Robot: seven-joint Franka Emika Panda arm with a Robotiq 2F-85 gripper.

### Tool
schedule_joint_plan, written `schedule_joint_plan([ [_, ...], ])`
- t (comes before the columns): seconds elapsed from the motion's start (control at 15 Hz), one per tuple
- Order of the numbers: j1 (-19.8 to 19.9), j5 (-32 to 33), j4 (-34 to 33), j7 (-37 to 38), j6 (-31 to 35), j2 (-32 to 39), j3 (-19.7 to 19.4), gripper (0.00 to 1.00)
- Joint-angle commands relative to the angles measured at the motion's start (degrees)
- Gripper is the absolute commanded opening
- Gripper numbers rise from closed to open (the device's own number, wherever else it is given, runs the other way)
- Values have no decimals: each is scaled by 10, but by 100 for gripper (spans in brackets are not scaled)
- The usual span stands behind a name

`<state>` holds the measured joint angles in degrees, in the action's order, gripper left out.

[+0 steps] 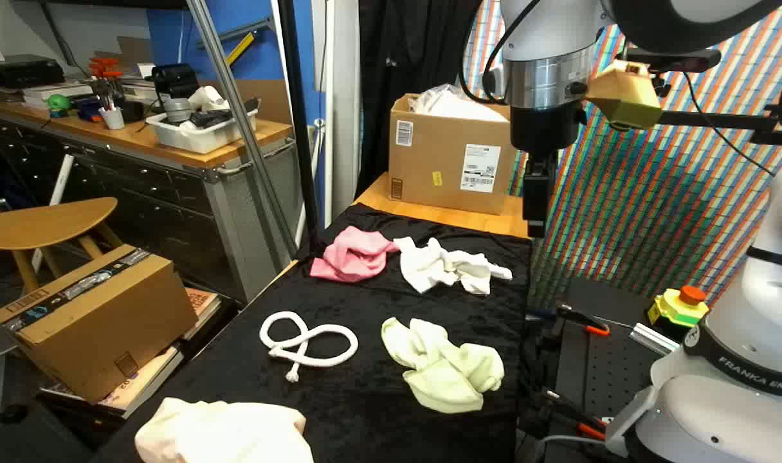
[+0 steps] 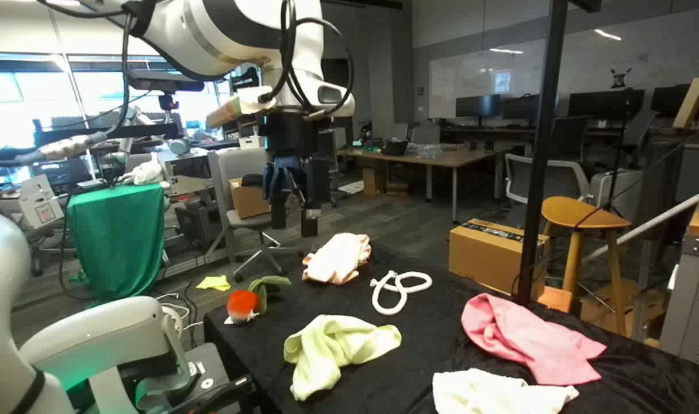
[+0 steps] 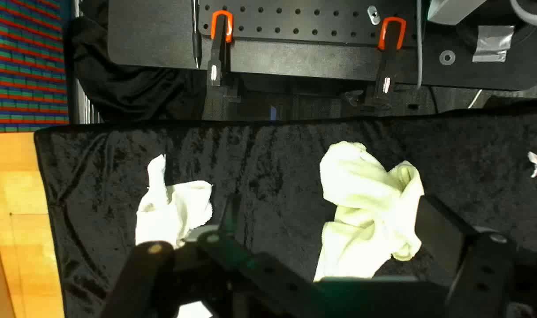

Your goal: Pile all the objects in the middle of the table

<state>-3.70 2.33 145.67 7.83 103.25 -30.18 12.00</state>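
Note:
Spread over the black table [image 1: 359, 421] are several separate items. The pink cloth [image 1: 354, 255] and white cloth [image 1: 452, 267] lie side by side at the box end. Apart from them are the looped white rope [image 1: 354, 344] and the crumpled pale yellow-green cloth [image 1: 445, 370]. A cream-peach cloth [image 2: 338, 259] sits at the opposite end, with a red piece with green parts [image 2: 243, 303] near the table's corner. High above the table hangs my gripper [image 2: 294, 221], fingers spread and nothing between them. In the wrist view the yellow-green cloth [image 3: 370, 207] shows far below the open fingers.
A cardboard box [image 1: 452, 161] stands on the wooden surface past the black cloth. Clamps [image 3: 222, 26] grip the robot's base plate along one side. A dark post [image 2: 539, 172] rises by the far edge. Down on the floor are a yellow cloth [image 2: 214, 282] and another box [image 2: 487, 256].

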Motion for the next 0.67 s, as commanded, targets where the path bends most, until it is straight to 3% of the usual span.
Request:
schedule_joint_plan([
  [0.0,-12,5,-2,5,-1,1,-11,100],
  [0.33,-9,18,-22,8,6,24,-4,100],
  [0.6,-20,46,-93,14,15,105,20,100],
])
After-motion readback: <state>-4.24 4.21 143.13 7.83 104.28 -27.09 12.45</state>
